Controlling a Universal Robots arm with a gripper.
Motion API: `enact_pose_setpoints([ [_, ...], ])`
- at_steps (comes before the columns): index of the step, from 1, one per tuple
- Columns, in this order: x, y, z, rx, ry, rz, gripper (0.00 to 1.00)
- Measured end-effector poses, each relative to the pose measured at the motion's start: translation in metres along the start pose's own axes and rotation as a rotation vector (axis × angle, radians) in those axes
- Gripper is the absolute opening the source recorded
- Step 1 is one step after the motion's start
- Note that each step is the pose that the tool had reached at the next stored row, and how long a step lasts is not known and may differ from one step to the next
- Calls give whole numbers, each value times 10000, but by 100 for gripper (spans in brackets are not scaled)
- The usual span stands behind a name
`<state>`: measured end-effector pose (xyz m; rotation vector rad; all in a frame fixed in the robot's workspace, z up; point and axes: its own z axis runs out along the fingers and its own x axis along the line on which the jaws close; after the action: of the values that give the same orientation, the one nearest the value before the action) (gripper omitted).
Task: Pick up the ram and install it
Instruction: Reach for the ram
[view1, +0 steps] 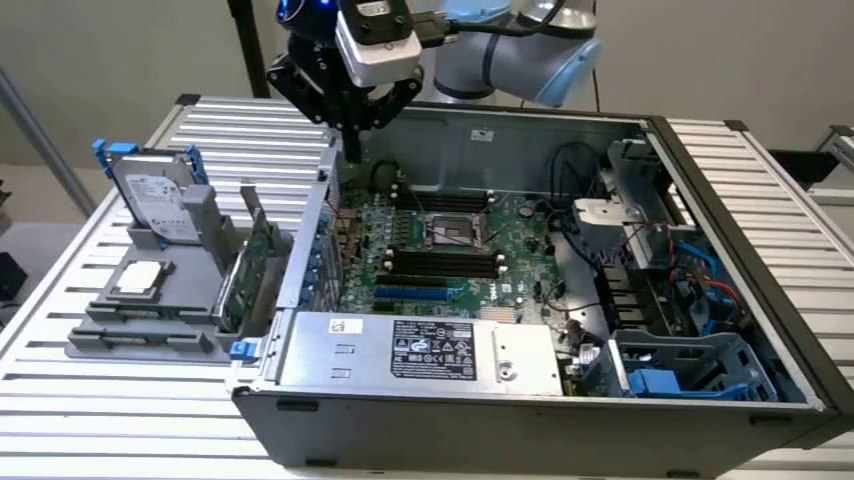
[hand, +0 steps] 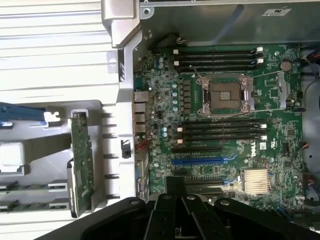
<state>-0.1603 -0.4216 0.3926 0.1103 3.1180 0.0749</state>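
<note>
The ram (view1: 264, 245) is a thin green stick standing on edge in the grey holder (view1: 134, 335) outside the case, on the exterior view's left. In the wrist view the ram (hand: 80, 137) sits in the holder's low slots at the lower left edge. My gripper (view1: 354, 148) hangs above the case's far left corner, well above the ram and apart from it. Its dark fingers (hand: 167, 200) are shut with nothing between them. The black memory slots (view1: 434, 263) on the motherboard (hand: 160, 100) stand empty next to the processor socket (hand: 224, 95).
A larger green card with a metal bracket (view1: 230, 292) stands in the holder between the ram and the case. A hard drive (view1: 154, 200) and a processor chip (view1: 139, 280) also sit there. The case holds a power supply (view1: 414, 350), cables and a drive cage (view1: 667, 365).
</note>
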Motion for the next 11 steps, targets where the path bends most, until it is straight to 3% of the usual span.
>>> enact_pose_setpoints([
  [11,489,-210,-14,-1,0,0,0],
])
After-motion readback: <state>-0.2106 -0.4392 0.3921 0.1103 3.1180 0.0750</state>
